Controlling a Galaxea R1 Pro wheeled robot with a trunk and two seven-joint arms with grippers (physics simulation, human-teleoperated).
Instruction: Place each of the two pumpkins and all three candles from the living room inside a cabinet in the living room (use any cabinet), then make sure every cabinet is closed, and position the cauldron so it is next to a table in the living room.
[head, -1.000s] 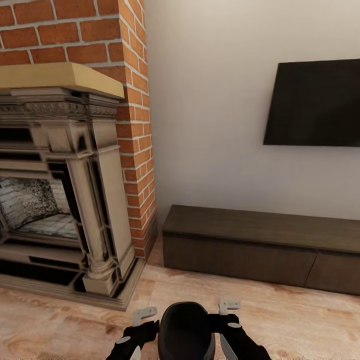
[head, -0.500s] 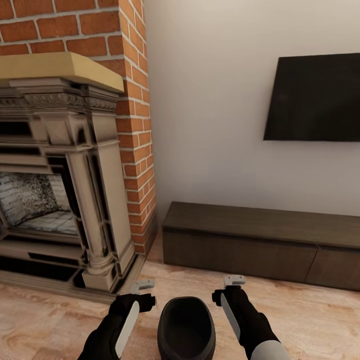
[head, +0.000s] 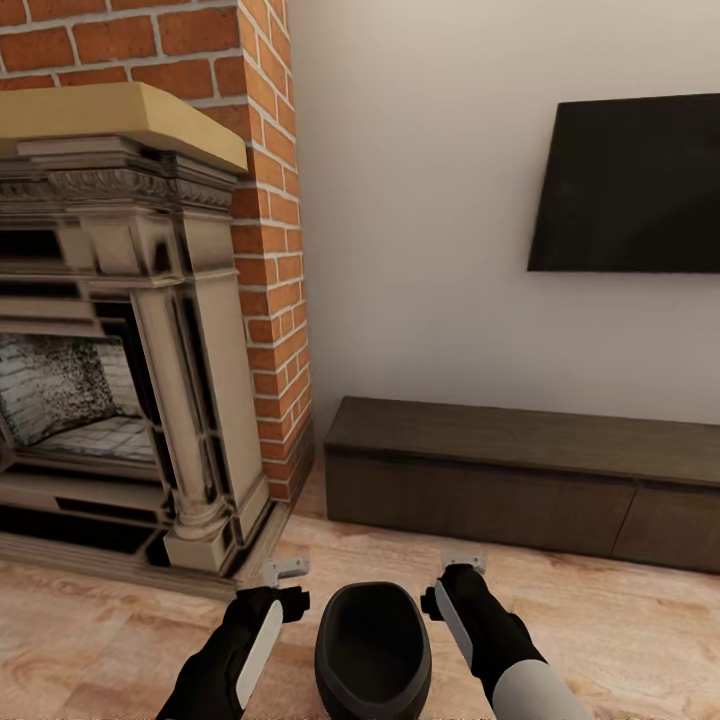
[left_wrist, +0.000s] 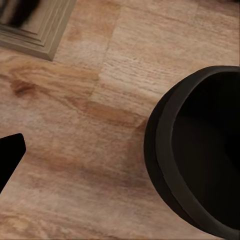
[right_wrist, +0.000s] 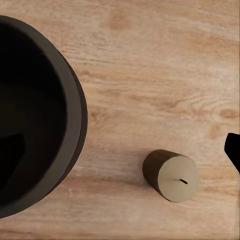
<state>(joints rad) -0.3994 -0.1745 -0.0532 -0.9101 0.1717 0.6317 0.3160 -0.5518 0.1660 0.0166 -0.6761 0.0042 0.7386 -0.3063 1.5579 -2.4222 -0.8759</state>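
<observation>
The black cauldron (head: 372, 650) stands on the wood floor at the bottom middle of the head view, its mouth empty. My left gripper (head: 285, 571) hangs just left of it and my right gripper (head: 462, 563) just right of it, both open and clear of its wall. The cauldron's rim also shows in the left wrist view (left_wrist: 200, 150) and the right wrist view (right_wrist: 45, 115). One candle (right_wrist: 172, 175), a stubby beige cylinder with a wick, stands upright on the floor a short way from the cauldron. The long dark-brown cabinet (head: 520, 480) sits against the wall ahead, its fronts shut.
An ornate beige fireplace (head: 120, 350) with a brick chimney (head: 265, 250) fills the left; its base step (head: 130, 575) reaches close to my left arm. A black TV (head: 630, 185) hangs on the white wall above the cabinet. Bare wood floor (head: 620, 620) lies to the right.
Both grippers have drawn away from the cauldron's sides, where they were pressed a second ago, and moved forward. The cauldron stays on the floor. The camera has tilted slightly.
</observation>
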